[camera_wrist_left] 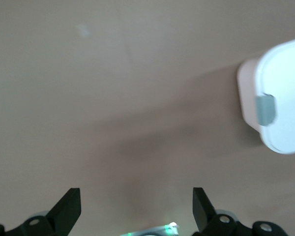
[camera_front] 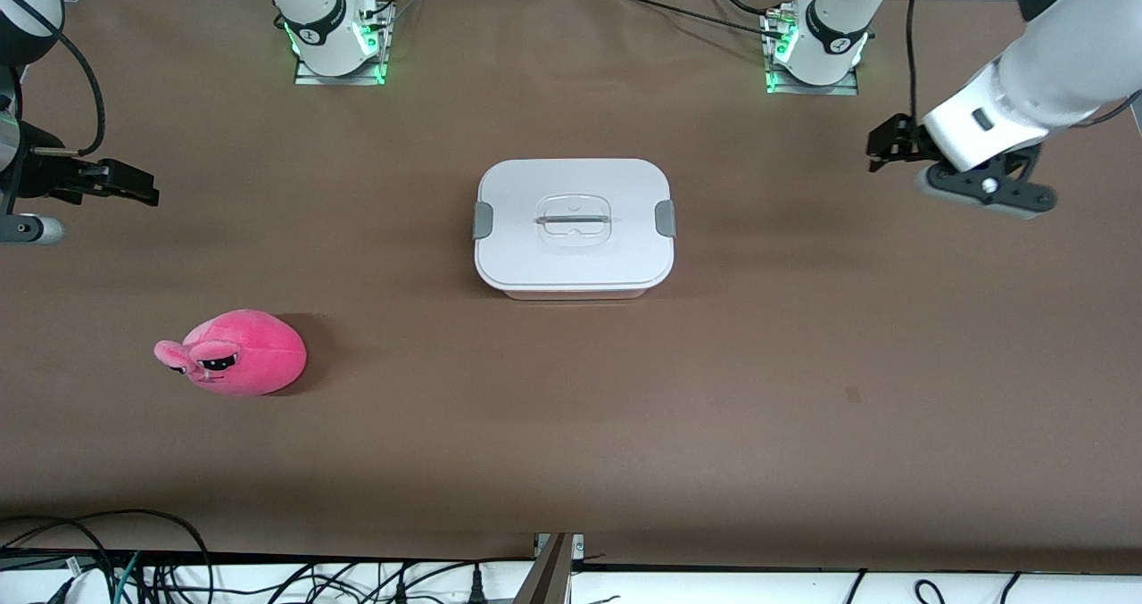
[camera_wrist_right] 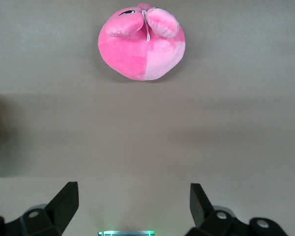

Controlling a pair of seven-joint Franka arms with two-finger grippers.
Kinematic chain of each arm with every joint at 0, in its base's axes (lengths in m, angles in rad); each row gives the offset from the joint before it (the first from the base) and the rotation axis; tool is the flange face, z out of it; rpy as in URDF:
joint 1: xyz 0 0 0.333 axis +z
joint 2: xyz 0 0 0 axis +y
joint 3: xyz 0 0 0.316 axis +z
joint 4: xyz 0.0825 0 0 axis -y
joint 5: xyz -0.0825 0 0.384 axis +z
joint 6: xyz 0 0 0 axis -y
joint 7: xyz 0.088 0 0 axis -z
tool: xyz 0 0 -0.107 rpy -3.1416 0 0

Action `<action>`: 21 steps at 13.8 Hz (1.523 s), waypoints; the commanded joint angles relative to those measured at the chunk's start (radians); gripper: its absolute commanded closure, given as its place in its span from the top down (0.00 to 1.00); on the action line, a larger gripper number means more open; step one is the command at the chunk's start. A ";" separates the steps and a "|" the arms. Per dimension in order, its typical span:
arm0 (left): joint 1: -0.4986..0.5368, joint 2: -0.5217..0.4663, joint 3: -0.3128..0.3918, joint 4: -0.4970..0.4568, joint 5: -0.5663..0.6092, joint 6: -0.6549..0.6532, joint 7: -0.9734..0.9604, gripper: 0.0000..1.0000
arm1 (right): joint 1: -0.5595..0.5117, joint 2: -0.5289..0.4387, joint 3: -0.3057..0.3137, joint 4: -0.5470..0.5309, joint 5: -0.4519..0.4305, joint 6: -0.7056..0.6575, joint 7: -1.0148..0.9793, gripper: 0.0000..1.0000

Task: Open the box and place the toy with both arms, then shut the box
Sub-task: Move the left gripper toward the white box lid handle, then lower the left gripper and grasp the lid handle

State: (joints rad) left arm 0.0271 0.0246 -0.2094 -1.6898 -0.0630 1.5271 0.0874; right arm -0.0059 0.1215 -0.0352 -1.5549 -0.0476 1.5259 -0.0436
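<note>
The box [camera_front: 574, 227] stands in the middle of the brown table, its white lid on and a grey clip at each end. One clipped end of the box [camera_wrist_left: 280, 98] shows in the left wrist view. The pink toy [camera_front: 234, 352] lies on the table toward the right arm's end, nearer the front camera than the box. It also shows in the right wrist view as the toy [camera_wrist_right: 141, 46]. My left gripper [camera_front: 879, 149] hangs open over bare table at the left arm's end. My right gripper [camera_front: 143, 189] hangs open over the right arm's end. Both grippers [camera_wrist_left: 136, 196] [camera_wrist_right: 133, 194] are empty.
Both arm bases [camera_front: 337, 33] [camera_front: 816, 37] stand with green lights along the table's edge farthest from the front camera. Loose cables [camera_front: 134, 559] run below the table's near edge. Bare brown table [camera_front: 714, 363] surrounds the box.
</note>
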 commanded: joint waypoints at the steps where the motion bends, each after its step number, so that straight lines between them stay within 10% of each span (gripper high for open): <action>1: -0.074 0.087 -0.021 0.059 -0.044 -0.038 0.077 1.00 | -0.002 0.010 0.000 0.022 -0.008 -0.009 0.005 1.00; 8: -0.370 0.369 -0.035 0.200 -0.041 0.063 0.240 1.00 | 0.000 0.021 0.001 0.024 -0.009 -0.003 0.007 1.00; 13: -0.508 0.410 -0.041 0.168 -0.012 0.391 0.506 1.00 | -0.006 0.104 0.000 0.022 0.001 0.046 0.008 1.00; 21: -0.550 0.481 -0.042 0.156 0.055 0.516 0.520 1.00 | -0.003 0.164 0.000 0.022 -0.012 0.132 -0.163 1.00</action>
State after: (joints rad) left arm -0.5149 0.4809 -0.2574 -1.5416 -0.0308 2.0092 0.5797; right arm -0.0045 0.2558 -0.0361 -1.5539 -0.0476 1.6404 -0.1138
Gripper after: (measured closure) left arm 0.000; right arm 0.000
